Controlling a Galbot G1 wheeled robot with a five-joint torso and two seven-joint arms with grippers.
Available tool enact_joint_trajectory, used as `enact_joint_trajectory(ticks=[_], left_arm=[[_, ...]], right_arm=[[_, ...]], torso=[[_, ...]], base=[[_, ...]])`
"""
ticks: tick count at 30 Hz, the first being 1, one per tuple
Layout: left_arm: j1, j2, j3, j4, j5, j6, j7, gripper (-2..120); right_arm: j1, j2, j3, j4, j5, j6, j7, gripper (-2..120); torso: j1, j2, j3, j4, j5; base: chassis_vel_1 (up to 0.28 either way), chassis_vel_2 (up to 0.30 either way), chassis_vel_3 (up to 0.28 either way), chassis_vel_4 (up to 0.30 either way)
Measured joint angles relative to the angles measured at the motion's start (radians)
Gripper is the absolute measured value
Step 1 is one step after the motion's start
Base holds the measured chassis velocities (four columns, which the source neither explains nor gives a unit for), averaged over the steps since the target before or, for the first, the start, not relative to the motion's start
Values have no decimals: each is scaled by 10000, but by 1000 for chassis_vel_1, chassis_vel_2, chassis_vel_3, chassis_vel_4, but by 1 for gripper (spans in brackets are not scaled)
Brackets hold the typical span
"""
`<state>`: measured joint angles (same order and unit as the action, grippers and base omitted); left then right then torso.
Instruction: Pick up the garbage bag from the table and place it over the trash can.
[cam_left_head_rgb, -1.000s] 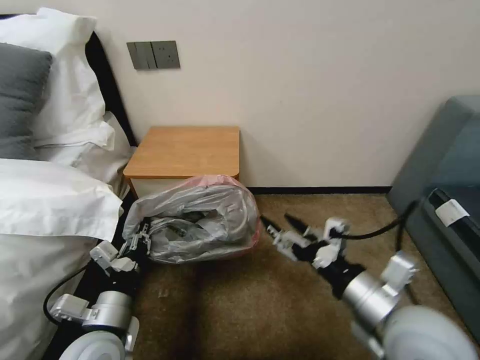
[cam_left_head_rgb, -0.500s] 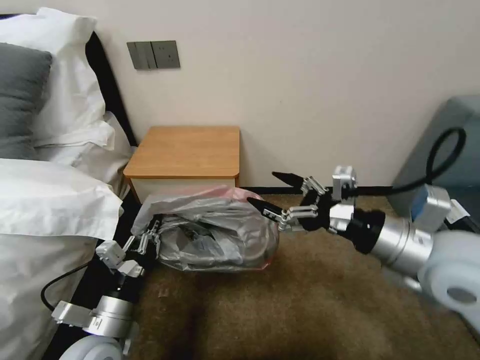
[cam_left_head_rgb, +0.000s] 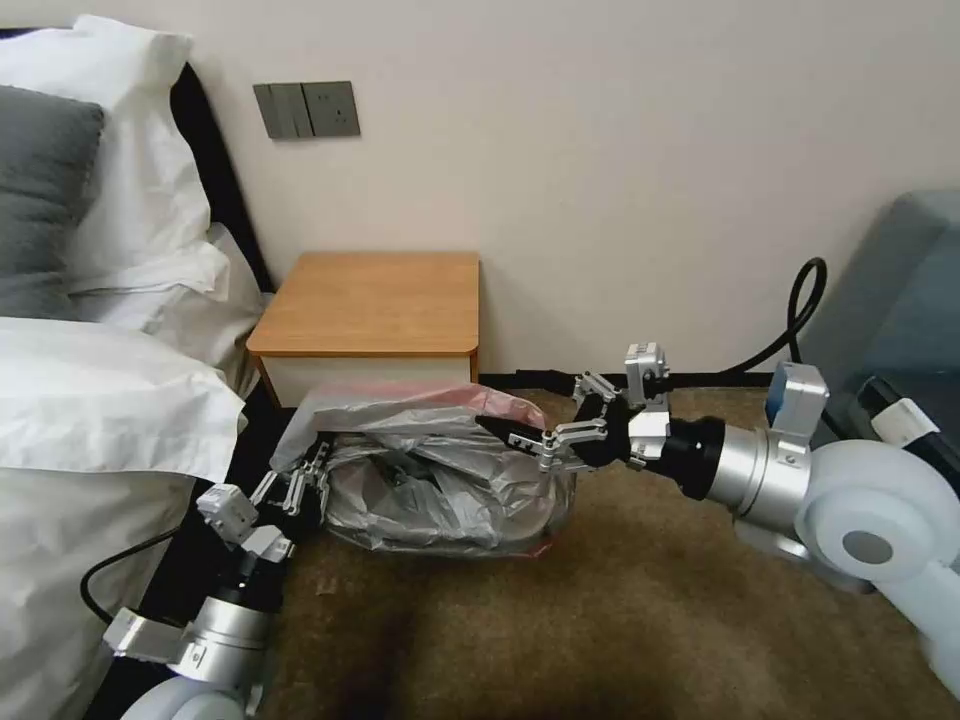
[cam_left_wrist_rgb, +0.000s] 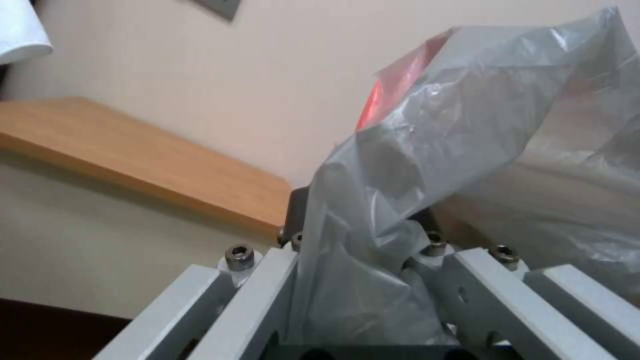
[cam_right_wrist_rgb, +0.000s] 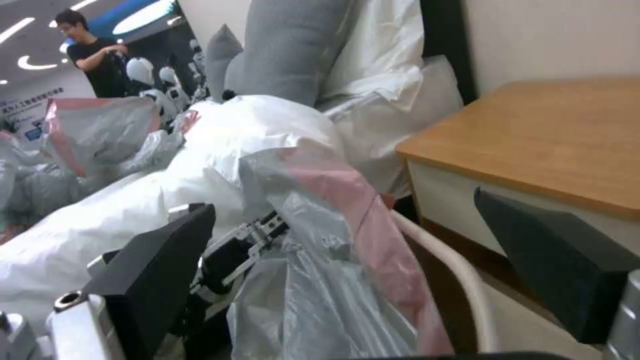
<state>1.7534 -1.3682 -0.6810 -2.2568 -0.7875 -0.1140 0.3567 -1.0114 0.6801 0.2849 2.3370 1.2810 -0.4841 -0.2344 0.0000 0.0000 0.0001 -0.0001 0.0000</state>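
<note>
My left gripper (cam_left_head_rgb: 300, 487) is clamped on one end of the crinkled, translucent grey plastic garbage bag with the pinkish-red edge (cam_left_head_rgb: 440, 470), which is off the small orange-brown wooden table (cam_left_head_rgb: 375, 300) and draped over the low cream-beige plastic trash can (cam_right_wrist_rgb: 460, 285) between my two arms. My right gripper (cam_left_head_rgb: 530, 425) stands wide, the bag's free pink hem lying just ahead between its black fingers (cam_right_wrist_rgb: 560, 265). The bag's long axis runs from one gripper to the other, so I judge the right one nearer the loose end.

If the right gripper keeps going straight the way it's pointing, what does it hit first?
Most likely the garbage bag. The right gripper, jaws open, points toward the bag's pink-edged rim, which lies between its fingers in the right wrist view. The trash can rim sits just beyond it.
</note>
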Motion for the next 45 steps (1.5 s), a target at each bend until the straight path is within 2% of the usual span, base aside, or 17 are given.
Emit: enact_joint_trajectory(ticks=[18,21,23,37,45], left_arm=[[-38,-21,45,59,124,32,-53,10],[-55,-37,93,77,215,63,-73,10],[-57,-51,110,87,239,72,-81,10],[-46,-85,140,-39,240,108,-98,10],[-57,-87,167,-64,248,115,-98,10]], right_arm=[[160,79,-423,202,151,-14,254,97],[185,116,-456,251,172,-15,270,84],[162,133,-460,290,172,-15,275,82],[94,161,-517,210,-49,-18,263,80],[98,159,-557,203,-87,0,341,61]], torso=[[0,0,-1,0,0],[0,0,0,0,0],[0,0,-1,1,0],[0,0,0,1,0],[0,0,-1,1,0]], base=[[0,0,0,0],[0,0,0,0],[0,0,0,0],[0,0,0,0],[0,0,0,0]])
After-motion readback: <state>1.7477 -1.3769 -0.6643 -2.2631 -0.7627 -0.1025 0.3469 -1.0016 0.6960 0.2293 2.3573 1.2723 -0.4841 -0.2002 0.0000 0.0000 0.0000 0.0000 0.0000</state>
